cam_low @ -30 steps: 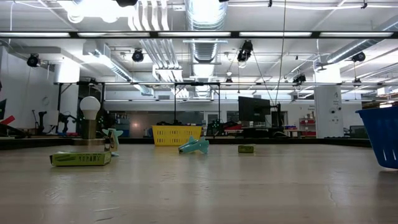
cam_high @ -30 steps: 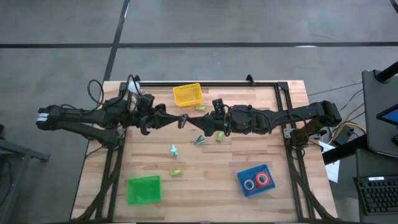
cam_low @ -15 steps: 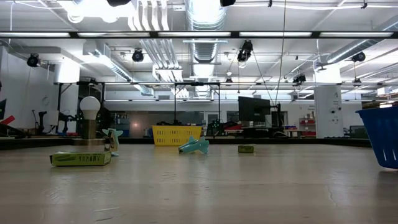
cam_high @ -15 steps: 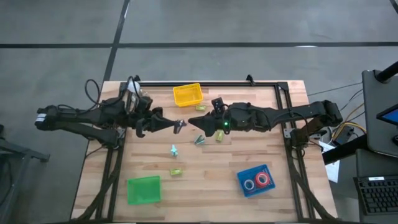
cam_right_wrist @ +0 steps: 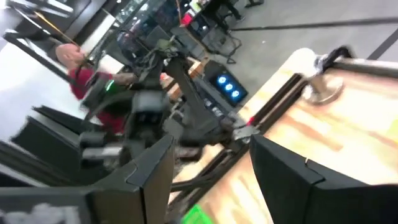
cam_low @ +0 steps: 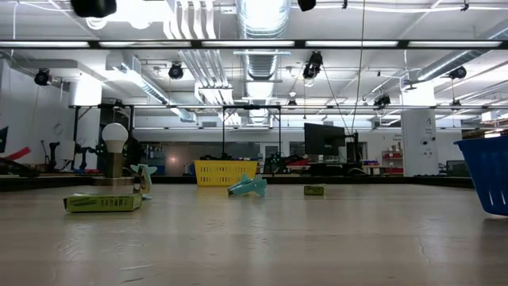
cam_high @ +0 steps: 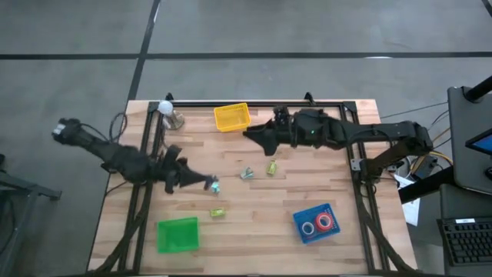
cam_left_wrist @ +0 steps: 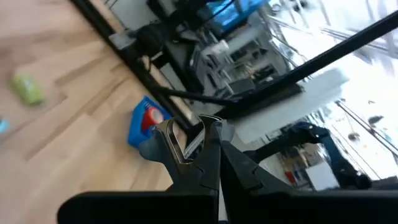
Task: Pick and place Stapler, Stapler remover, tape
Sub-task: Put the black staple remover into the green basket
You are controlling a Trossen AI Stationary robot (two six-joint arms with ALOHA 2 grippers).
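My left gripper (cam_high: 201,181) hangs over the table's left half, shut on a stapler remover (cam_left_wrist: 179,142) with blue-grey handles and metal claws. My right gripper (cam_high: 247,134) is high near the yellow basket (cam_high: 232,117), open, with nothing between its fingers (cam_right_wrist: 146,177). A teal stapler (cam_high: 246,173) lies at mid-table. Red tape rolls (cam_high: 326,221) lie in the blue basket (cam_high: 301,218) at the near right. A small teal piece (cam_high: 214,186) lies on the wood just beyond the left fingertips. My left gripper pinches the stapler remover between its two fingers, with the handle part (cam_left_wrist: 155,150) at the fingertips and the metal claws (cam_left_wrist: 177,134) sticking out past them. The fingers run about level. The remover is lifted clear of the table.
A green tray (cam_high: 177,235) sits at the near left and a bulb on a stand (cam_high: 167,110) at the far left corner. Small green boxes (cam_high: 271,168) (cam_high: 217,211) lie on the wood. A person in red (cam_right_wrist: 81,81) shows beyond the table.
The two grippers were together at mid-table on the remover. My right gripper has opened, let go and drawn back toward the far right. My left gripper, still shut on the remover, has swung toward the near left edge and sunk a little.
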